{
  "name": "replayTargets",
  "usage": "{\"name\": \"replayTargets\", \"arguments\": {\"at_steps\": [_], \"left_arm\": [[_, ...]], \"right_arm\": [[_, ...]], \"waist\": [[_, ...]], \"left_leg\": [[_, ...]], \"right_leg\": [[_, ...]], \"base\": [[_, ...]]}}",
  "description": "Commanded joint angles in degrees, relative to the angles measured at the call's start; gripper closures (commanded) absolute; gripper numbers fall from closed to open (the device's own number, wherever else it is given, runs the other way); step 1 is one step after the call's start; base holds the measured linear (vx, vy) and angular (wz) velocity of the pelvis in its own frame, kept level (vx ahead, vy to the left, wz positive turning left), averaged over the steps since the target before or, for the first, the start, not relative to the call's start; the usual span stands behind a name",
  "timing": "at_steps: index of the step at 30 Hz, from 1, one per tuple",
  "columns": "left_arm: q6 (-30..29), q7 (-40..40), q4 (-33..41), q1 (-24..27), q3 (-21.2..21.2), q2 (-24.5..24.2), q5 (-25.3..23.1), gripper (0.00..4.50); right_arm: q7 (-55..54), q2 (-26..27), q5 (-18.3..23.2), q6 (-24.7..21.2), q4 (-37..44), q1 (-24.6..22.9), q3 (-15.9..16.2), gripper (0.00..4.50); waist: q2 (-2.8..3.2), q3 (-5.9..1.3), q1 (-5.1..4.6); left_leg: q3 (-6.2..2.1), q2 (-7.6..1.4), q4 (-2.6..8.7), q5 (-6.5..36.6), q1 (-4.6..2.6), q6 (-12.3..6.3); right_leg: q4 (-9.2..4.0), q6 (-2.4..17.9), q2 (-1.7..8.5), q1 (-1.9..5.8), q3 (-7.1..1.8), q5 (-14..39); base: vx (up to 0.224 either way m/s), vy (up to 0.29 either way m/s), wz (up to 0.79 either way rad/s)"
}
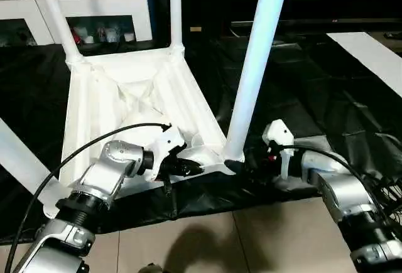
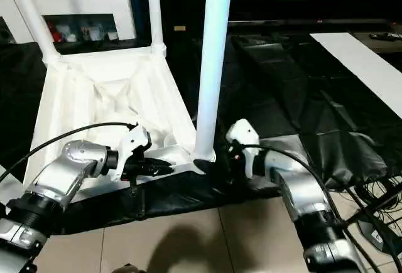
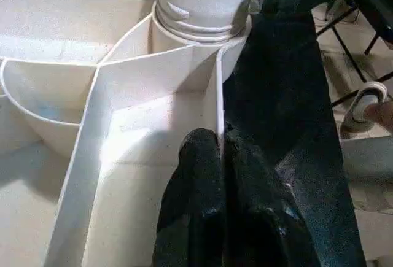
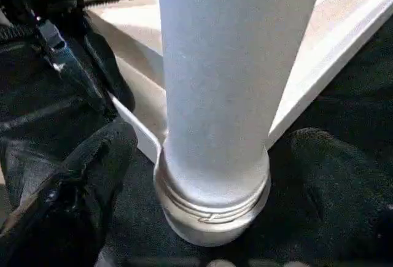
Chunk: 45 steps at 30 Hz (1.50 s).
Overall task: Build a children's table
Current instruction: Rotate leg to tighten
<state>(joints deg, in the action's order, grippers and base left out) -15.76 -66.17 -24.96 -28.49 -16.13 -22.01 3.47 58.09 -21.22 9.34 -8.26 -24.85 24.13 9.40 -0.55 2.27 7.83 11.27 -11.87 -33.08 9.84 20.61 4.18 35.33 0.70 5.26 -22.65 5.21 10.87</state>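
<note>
a white tube leg stood seated in the tabletop's corner socket, with the right gripper's black fingers spread on either side.

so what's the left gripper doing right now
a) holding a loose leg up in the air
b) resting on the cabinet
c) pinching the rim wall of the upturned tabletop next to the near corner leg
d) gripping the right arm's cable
c: the left gripper has its black fingers closed on either side of the thin rim wall of the upturned tabletop, just beside the near corner leg.
</note>
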Motion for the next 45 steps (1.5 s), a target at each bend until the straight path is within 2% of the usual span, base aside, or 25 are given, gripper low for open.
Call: {"name": "replayTargets", "arguments": {"at_steps": [1, 2, 5, 6, 8, 16, 17, 23, 27, 32, 35, 36, 39, 40, 41, 42, 43, 45], "left_arm": [[1.70, -2.17, 0.41, 0.77, -1.45, -0.55, -0.45, 4.43], [1.78, -2.27, 0.44, 0.75, -1.53, -0.58, -0.43, 4.50], [1.87, -2.39, 0.40, 0.72, -1.62, -0.67, -0.41, 4.50], [2.12, -2.73, 0.32, 0.71, -1.81, -0.81, -0.46, 4.50], [2.92, -3.29, 0.09, 0.72, -2.19, -1.13, -0.64, 4.50], [4.50, -5.17, -2.01, -0.13, -2.65, -1.69, -0.62, 4.50], [4.59, -5.21, -2.15, -0.20, -2.65, -1.70, -0.63, 4.50], [5.94, -6.35, -5.13, -2.10, -2.59, -2.11, -0.85, 4.50], [5.82, -5.75, -6.37, -2.99, -2.03, -1.69, -0.77, 4.50], [4.92, -2.58, -8.05, -4.06, -1.40, 0.26, -1.09, 4.50], [4.29, 1.32, -9.39, -5.09, -1.45, 2.53, -2.24, 4.50], [3.61, 3.40, -9.90, -5.66, -1.37, 3.89, -2.61, 4.50], [1.81, 11.18, -12.09, -7.81, -0.73, 9.28, -3.58, 4.50], [1.72, 11.82, -12.30, -7.98, -0.66, 9.75, -3.65, 4.50], [1.36, 12.98, -12.73, -8.36, -0.59, 10.81, -3.70, 4.50], [1.16, 15.21, -13.67, -8.89, -0.42, 12.42, -3.92, 4.50], [1.19, 16.22, -14.13, -9.07, -0.46, 13.11, -4.15, 4.50], [1.61, 16.94, -14.64, -9.16, -0.70, 13.72, -4.65, 4.50]], "right_arm": [[1.01, 0.32, -0.62, 0.90, -2.53, 2.06, 0.46, 0.00], [1.13, 0.69, -0.77, 1.26, -3.83, 2.91, 0.56, 0.28], [1.32, 1.23, -0.97, 1.93, -6.00, 4.28, 0.71, 0.38], [1.79, 1.39, -1.11, 2.17, -7.11, 4.94, 1.00, 0.61], [2.96, 1.73, -1.50, 3.03, -9.51, 6.22, 1.57, 0.77], [8.17, 3.51, -1.75, 5.16, -16.74, 10.54, 2.62, 1.35], [8.42, 3.56, -1.76, 5.28, -17.03, 10.70, 2.69, 1.58], [12.82, 4.32, -1.92, 6.26, -21.74, 13.24, 3.39, 1.85], [13.44, 5.07, -1.46, 5.76, -22.84, 13.50, 3.16, 1.93], [10.56, 7.24, -1.38, 5.83, -23.93, 12.65, 2.31, 1.93], [2.65, 9.62, -3.01, 6.93, -25.45, 11.82, 1.51, 1.94], [-1.51, 10.99, -3.52, 6.97, -25.99, 11.41, 1.03, 1.94], [-16.29, 17.54, -2.71, 5.72, -29.17, 11.66, -2.62, 1.94], [-17.59, 18.16, -2.59, 5.63, -29.54, 11.78, -2.99, 1.94], [-20.75, 19.86, -2.07, 5.63, -30.54, 12.36, -4.03, 1.94], [-26.99, 22.79, -1.21, 5.68, -32.61, 13.83, -6.02, 1.94], [-29.58, 24.23, -1.41, 6.10, -33.63, 14.64, -6.21, 1.94], [-32.06, 26.13, -2.23, 7.04, -34.60, 15.66, -5.92, 1.94]], "waist": [[0.07, -3.22, -0.19], [0.14, -3.31, -0.10], [0.20, -3.42, -0.04], [0.24, -3.43, 0.01], [0.33, -3.57, -0.04], [0.32, -3.46, 0.03], [0.34, -3.50, 0.05], [0.40, -3.44, 0.12], [0.38, -3.49, 0.19], [0.39, -3.27, 0.27], [0.20, -2.90, -0.02], [0.13, -2.64, -0.16], [0.35, -2.07, -0.72], [0.33, -2.03, -1.15], [0.92, -2.11, -1.41], [0.93, -2.14, -2.19], [0.83, -2.12, -2.75], [1.11, -2.23, -3.31]], "left_leg": [[-1.07, -1.73, 3.81, 14.21, -0.51, -0.71], [-1.02, -1.75, 3.68, 13.62, -0.55, -0.79], [-0.94, -1.80, 3.58, 12.57, -0.57, -0.97], [-0.95, -1.82, 3.56, 12.41, -0.55, -1.02], [-0.90, -1.79, 3.45, 11.60, -0.38, -1.26], [-0.86, -1.90, 3.53, 13.04, -0.45, -0.99], [-0.87, -1.86, 3.50, 13.15, -0.45, -1.01], [-0.84, -1.88, 3.49, 13.42, -0.45, -1.04], [-0.89, -1.97, 3.49, 12.83, -0.44, -1.11], [-0.88, -2.03, 3.65, 14.86, -0.64, -0.51], [-1.11, -1.95, 3.97, 17.46, -0.74, 0.61], [-1.19, -1.86, 4.10, 18.82, -0.90, 1.08], [-1.78, -1.81, 4.47, 24.48, -1.94, 2.41], [-2.11, -1.70, 4.54, 26.05, -2.20, 3.00], [-2.38, -1.65, 4.63, 26.81, -2.11, 3.27], [-2.63, -1.59, 4.86, 27.67, -1.73, 3.38], [-2.83, -1.52, 4.96, 28.89, -1.85, 3.65], [-2.98, -1.48, 4.97, 30.22, -2.03, 3.22]], "right_leg": [[-4.68, 10.56, 3.54, 2.51, -2.97, 12.73], [-4.44, 10.86, 3.55, 2.53, -3.04, 11.46], [-4.18, 11.64, 3.48, 2.49, -3.02, 9.35], [-4.09, 11.81, 3.45, 2.48, -3.01, 8.82], [-3.70, 12.81, 3.33, 2.57, -2.92, 6.12], [-3.80, 12.91, 3.41, 2.59, -2.92, 7.79], [-3.75, 13.06, 3.44, 2.57, -2.89, 7.96], [-3.89, 13.20, 3.54, 2.54, -2.92, 9.09], [-3.64, 13.53, 3.53, 2.55, -2.92, 7.95], [-4.07, 13.20, 3.69, 2.34, -3.02, 11.10], [-4.77, 11.28, 3.99, 2.21, -3.10, 17.57], [-5.26, 10.05, 4.08, 2.02, -3.06, 21.68], [-6.61, 6.83, 4.37, 1.44, -2.74, 32.29], [-7.05, 5.83, 4.47, 1.39, -2.38, 34.85], [-7.07, 5.38, 4.48, 1.63, -2.15, 35.23], [-7.27, 4.63, 4.36, 1.89, -1.90, 35.15], [-7.40, 4.51, 4.24, 1.69, -1.65, 35.40], [-7.68, 4.70, 4.25, 1.68, -1.53, 34.05]], "base": [[0.000, 0.000, 0.00], [0.000, 0.000, 0.00], [0.000, 0.000, 0.00], [0.000, 0.000, 0.00], [0.000, 0.000, 0.00], [0.000, 0.000, 0.00], [0.000, 0.000, 0.00], [0.000, 0.000, 0.00], [0.000, 0.000, 0.00], [0.000, 0.000, 0.00], [0.000, 0.000, 0.00], [0.000, 0.000, 0.00], [0.000, 0.000, 0.00], [0.000, 0.000, 0.00], [0.000, 0.000, 0.00], [0.000, 0.000, 0.00], [0.000, 0.000, 0.00], [0.000, 0.000, 0.00]]}}
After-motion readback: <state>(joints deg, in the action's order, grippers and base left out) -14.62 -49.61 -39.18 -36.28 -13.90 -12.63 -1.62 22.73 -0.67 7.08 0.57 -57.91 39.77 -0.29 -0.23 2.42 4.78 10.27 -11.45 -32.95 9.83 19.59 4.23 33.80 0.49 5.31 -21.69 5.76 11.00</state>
